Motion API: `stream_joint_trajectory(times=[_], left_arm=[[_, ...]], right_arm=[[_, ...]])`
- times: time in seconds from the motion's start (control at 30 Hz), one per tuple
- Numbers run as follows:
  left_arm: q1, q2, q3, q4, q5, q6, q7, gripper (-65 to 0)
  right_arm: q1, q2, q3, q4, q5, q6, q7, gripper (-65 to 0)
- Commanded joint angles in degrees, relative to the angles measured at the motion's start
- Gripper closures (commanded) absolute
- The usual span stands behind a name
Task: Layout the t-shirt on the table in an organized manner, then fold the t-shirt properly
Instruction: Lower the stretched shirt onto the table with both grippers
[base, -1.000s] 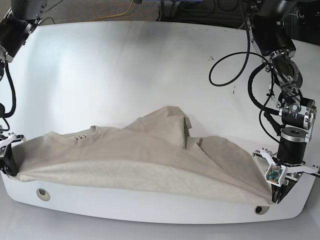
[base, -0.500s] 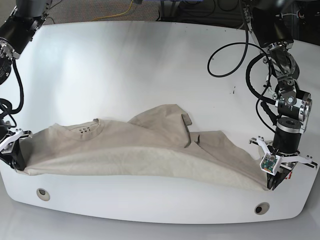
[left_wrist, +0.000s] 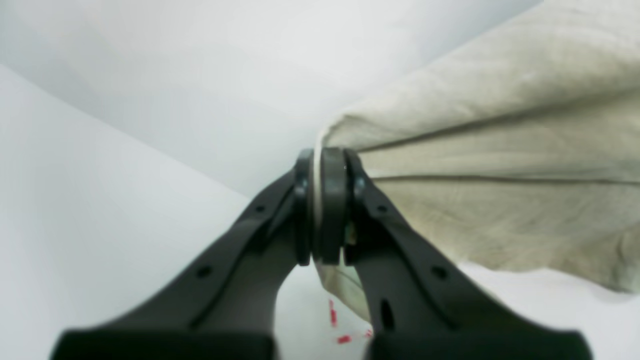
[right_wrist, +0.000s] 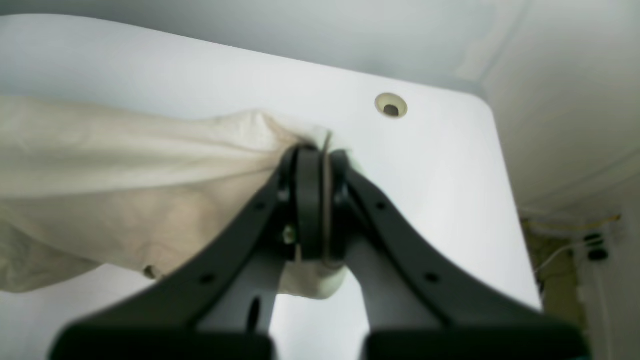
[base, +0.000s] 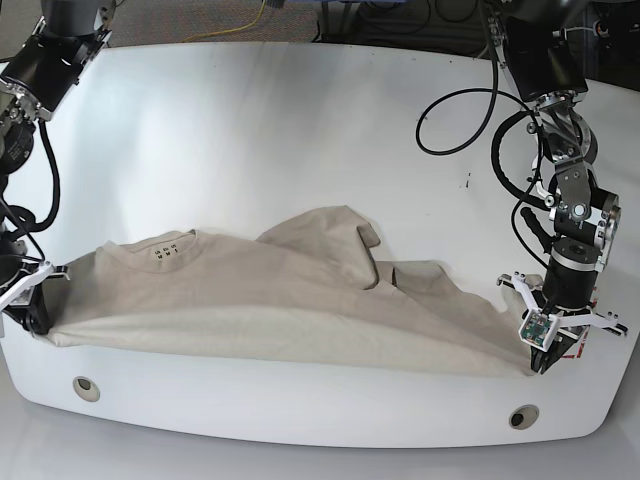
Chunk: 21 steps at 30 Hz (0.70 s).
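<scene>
Stretching across the near part of the white bench (base: 300, 130), the beige t-shirt (base: 270, 310) is spread from one side to the other, its long near edge held up in the air over the bench. Its collar with the small printed label (base: 168, 252) sits toward my right side, and a rumpled fold of fabric rises near the middle, with a sleeve bunched beside it. I hold the shirt at both ends. My left hand (base: 540, 362) is clamped tight on one corner of the cloth; from the left wrist view the fabric fans out from between the closed pads of that hand (left_wrist: 325, 200), with bits of red tape (left_wrist: 332, 312) on the bench beneath. My right hand (base: 30, 318) is likewise pinched shut on the opposite corner, and in the right wrist view that hand (right_wrist: 316, 200) has a thin edge of cloth squeezed between its pads. Two round grommet holes (base: 86, 388) sit in the bench near its front corners, both uncovered.
</scene>
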Motion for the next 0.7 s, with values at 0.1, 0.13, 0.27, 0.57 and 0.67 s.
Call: stream_joint_trajectory(times=[0.1, 0.13, 0.27, 0.57, 0.67], left_arm=[[-4.2, -0.4, -0.1, -4.5, -0.2, 1.2, -0.7, 0.0], [-4.8, -0.4, -0.1, -5.6, -0.2, 1.2, -0.7, 0.0], [-6.6, -0.5, -0.1, -9.0, -0.2, 1.2, -0.8, 0.0], [-9.2, -0.3, 0.0, -11.7, -0.2, 1.0, -0.8, 0.0], [-9.1, -0.2, 0.1, -10.5, -0.2, 1.0, -0.6, 0.0]], right_arm=[[1.7, 0.9, -1.2, -3.0, -3.1, -0.3, 5.4, 0.0], [1.8, 0.9, -2.0, -3.8, -3.5, -0.3, 6.4, 0.0], [1.8, 1.0, -3.9, -6.0, -4.6, -0.3, 10.7, 0.0], [4.4, 1.0, -7.8, -9.1, -8.3, -0.3, 12.6, 0.0], [3.6, 1.0, -7.9, -8.9, -8.3, -0.3, 12.6, 0.0]])
